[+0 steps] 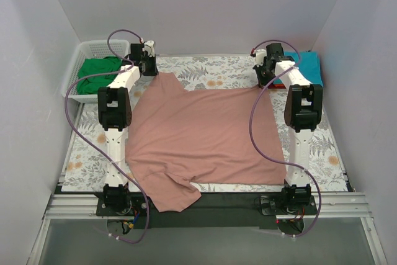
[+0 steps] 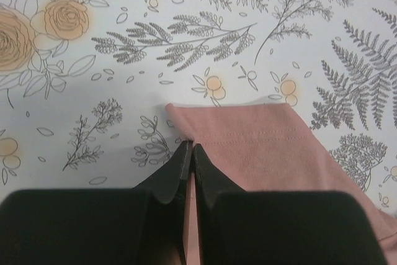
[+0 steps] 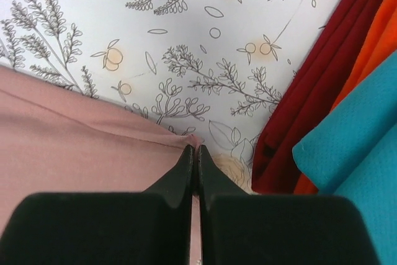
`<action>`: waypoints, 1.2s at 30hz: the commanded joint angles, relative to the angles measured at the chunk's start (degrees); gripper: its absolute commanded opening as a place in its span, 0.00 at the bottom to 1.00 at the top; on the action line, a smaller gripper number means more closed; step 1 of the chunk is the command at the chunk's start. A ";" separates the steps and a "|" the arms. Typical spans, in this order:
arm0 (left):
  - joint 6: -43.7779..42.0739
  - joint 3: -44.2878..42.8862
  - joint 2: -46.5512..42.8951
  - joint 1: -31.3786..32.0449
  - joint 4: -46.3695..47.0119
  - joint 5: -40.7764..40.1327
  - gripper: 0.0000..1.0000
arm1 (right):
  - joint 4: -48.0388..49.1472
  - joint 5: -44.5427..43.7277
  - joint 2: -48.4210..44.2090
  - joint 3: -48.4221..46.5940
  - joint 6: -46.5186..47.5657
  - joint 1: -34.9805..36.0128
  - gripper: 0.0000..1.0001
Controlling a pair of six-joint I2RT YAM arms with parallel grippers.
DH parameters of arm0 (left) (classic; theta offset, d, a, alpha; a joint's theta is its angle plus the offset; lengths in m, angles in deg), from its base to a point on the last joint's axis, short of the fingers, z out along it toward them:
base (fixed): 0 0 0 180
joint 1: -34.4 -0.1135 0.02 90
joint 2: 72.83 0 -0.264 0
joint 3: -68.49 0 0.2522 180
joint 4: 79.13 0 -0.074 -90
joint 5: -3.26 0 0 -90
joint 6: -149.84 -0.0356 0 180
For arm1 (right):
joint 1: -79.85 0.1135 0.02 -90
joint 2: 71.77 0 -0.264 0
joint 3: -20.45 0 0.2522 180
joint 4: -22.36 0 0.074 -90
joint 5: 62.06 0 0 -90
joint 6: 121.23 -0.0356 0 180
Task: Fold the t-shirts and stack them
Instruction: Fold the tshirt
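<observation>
The dusty-pink t-shirt (image 1: 205, 134) lies spread flat over the middle of the table, plain side up, with one sleeve hanging off the near edge. My left gripper (image 1: 152, 70) is at its far left corner, shut on the stitched edge (image 2: 248, 134), as the left gripper (image 2: 191, 147) shows in the wrist view. My right gripper (image 1: 263, 82) is at the far right corner. In its wrist view the right gripper (image 3: 194, 148) is shut on a pinch of the pink t-shirt (image 3: 74, 134). A green t-shirt (image 1: 96, 72) lies in the basket. A teal t-shirt (image 1: 307, 66) (image 3: 353, 147) lies folded at the far right.
The white mesh basket (image 1: 87, 44) stands at the far left corner. Under the teal shirt lie a red-orange layer (image 3: 372, 41) and a dark red one (image 3: 304, 103), close to my right fingers. The floral table cloth (image 1: 211, 72) shows beyond the pink shirt. White walls enclose three sides.
</observation>
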 commanded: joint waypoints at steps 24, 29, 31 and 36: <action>-10.84 38.74 -41.92 -1.35 9.17 6.76 0.00 | -0.26 3.73 -17.67 11.78 5.80 -1.81 0.01; -12.33 45.77 -48.79 -1.53 8.65 6.59 0.00 | -0.35 5.58 -20.92 15.72 7.47 -2.86 0.01; -12.86 47.35 -51.86 -1.53 8.29 6.24 0.00 | -0.44 6.28 -22.32 16.96 8.09 -3.22 0.01; -15.49 51.74 -57.14 -1.88 4.87 6.59 0.00 | -0.61 8.13 -25.31 22.31 10.55 -3.57 0.01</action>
